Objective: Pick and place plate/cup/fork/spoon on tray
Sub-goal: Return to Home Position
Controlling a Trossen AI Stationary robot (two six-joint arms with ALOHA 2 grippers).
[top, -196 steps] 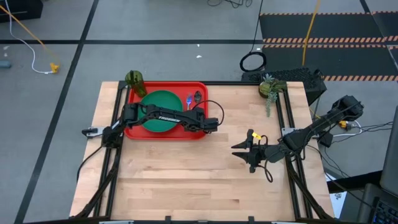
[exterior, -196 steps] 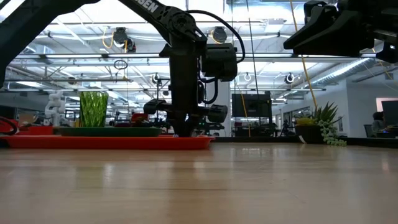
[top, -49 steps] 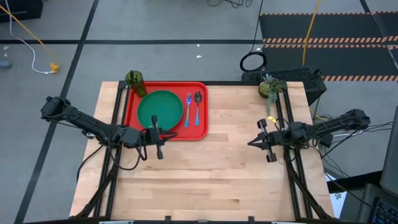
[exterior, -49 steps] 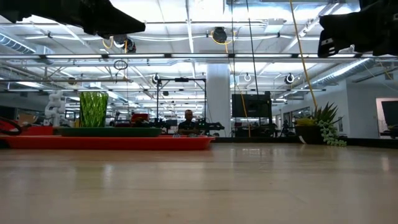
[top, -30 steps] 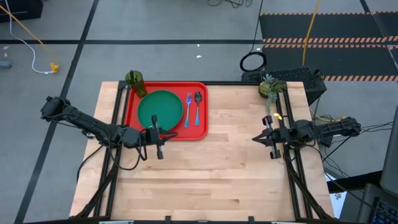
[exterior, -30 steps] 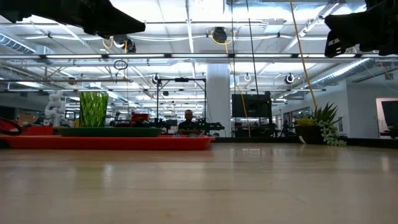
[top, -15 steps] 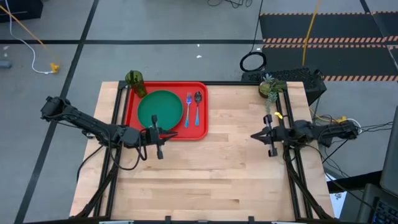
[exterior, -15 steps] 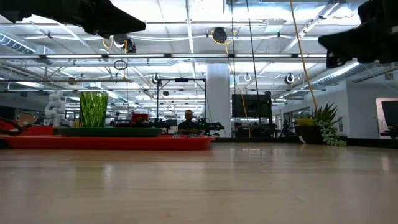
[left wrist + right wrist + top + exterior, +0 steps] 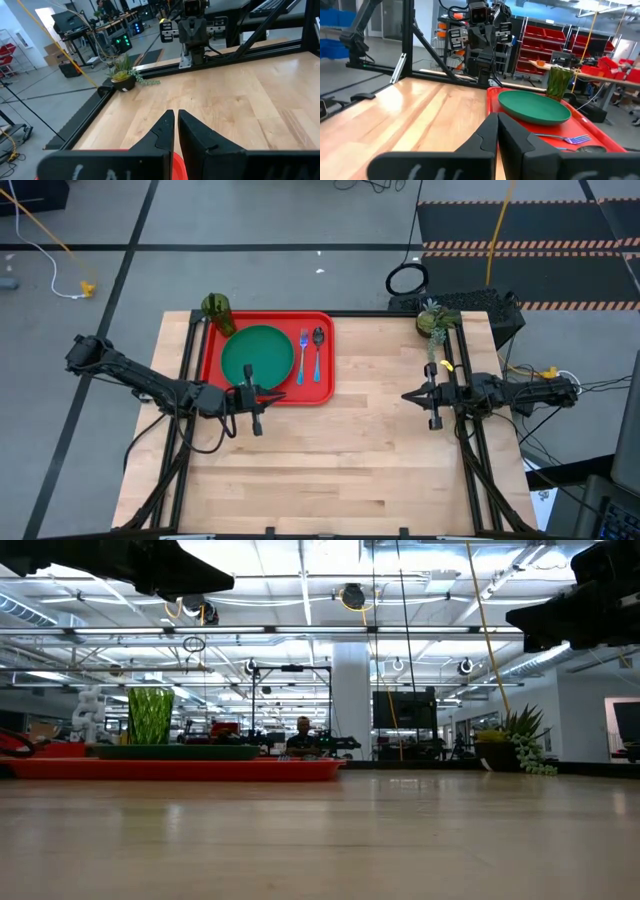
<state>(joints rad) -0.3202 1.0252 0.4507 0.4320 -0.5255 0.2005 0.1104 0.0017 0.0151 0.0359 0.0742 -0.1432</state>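
Over the near rim of the red rectangular plastic tray (image 9: 325, 390), your left gripper (image 9: 176, 114) hangs with fingers pressed together, empty. Your right gripper (image 9: 497, 116), likewise closed on nothing, hangs by the wooden table's (image 9: 350, 465) right edge. On the tray:
- round dark green plate (image 9: 257, 348)
- blue-handled fork (image 9: 303, 355) beside it
- blue-handled spoon (image 9: 317, 352) right of the fork
- translucent olive-green tumbler (image 9: 216, 308) at the far left corner

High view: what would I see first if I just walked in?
The bright red tray at the far left of the table jumps out, holding the green plate, fork and spoon, with the cup at its far corner. Next, the left claw hangs shut by the tray's near edge, and the right claw hangs shut near the table's right edge.
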